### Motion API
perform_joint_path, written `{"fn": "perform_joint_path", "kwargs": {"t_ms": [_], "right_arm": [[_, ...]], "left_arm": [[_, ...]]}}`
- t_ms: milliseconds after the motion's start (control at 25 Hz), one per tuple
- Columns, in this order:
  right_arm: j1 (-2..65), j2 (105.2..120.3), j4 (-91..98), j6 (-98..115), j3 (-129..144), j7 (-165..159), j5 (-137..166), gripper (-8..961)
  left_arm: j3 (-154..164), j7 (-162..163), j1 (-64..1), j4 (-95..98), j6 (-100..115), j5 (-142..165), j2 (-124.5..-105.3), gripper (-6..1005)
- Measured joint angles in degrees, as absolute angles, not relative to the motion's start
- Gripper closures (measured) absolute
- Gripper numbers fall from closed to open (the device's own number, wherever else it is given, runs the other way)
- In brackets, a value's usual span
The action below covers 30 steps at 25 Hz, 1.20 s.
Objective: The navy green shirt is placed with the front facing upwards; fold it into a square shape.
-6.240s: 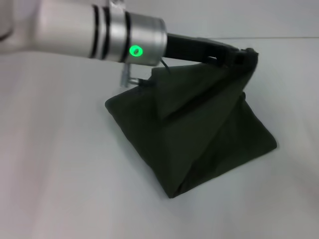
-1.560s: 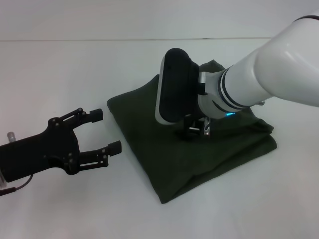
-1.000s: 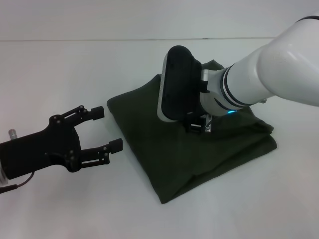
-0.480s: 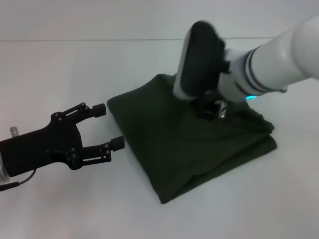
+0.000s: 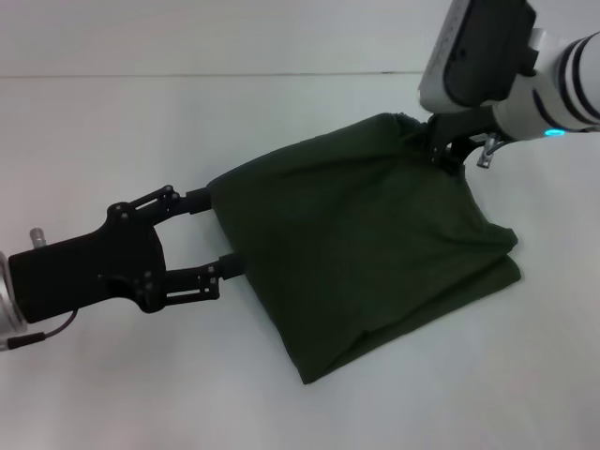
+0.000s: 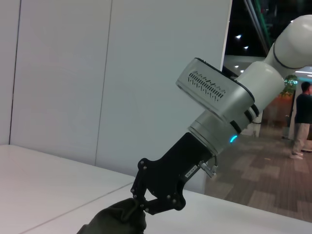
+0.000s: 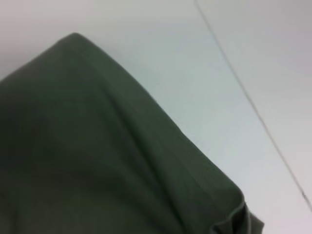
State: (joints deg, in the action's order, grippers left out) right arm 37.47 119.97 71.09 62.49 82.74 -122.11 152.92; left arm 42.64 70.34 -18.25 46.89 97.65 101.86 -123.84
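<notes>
— So, where is the left gripper [image 5: 212,232]?

— Low over the white table [image 5: 112,122], its two black fingers [image 5: 201,199] spread apart with a clear gap between them. The tips meet the near-left edge of the navy green shirt [image 5: 356,244], one finger at the corner of the cloth and the other further along the same edge. I cannot tell whether the fabric lies between the fingers or only against their tips.

— And beyond those fingertips?

— The shirt spreads away from them as a folded, roughly four-sided bundle, plain dark green on top, no lettering showing. Its layers stack visibly along the side farthest from the left gripper, and one corner points toward the robot.

— What about the right gripper [image 5: 448,148]?

— It sits at the far corner of the bundle, opposite the left one, under a white arm with a blue light. Its black fingers are pinched together on a bunched tuft of the shirt; the left wrist view shows this too, the black gripper [image 6: 141,202] clamped on a peak of dark cloth [image 6: 117,220]. From that pinch the fabric slopes down toward the left gripper.

— Does the right wrist camera add anything?

— Only the shirt [image 7: 97,156] close beneath it, a long crease running across the cloth, a gathered hem at one corner, and bare table [image 7: 195,73] beyond the edge.
</notes>
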Motion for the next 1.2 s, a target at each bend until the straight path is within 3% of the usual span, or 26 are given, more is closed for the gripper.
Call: {"fn": "perform_joint_path", "kwargs": {"t_ms": [600, 920, 1200], "right_arm": [[40.2, 119.79, 60.4, 56.0, 73.8, -105.5, 143.9, 801], [37.5, 119.63, 66.9, 57.8, 69.0, -104.7, 142.9, 476], [26.9, 119.62, 75.0, 70.6, 62.4, -98.9, 127.9, 162]], "left_arm": [[42.6, 72.4, -18.6, 46.7, 97.7, 101.9, -123.84, 79], [42.3, 73.8, -18.7, 46.7, 97.1, 102.0, -123.8, 79], [42.2, 74.5, -19.3, 46.5, 97.5, 103.1, -122.9, 79]]}}
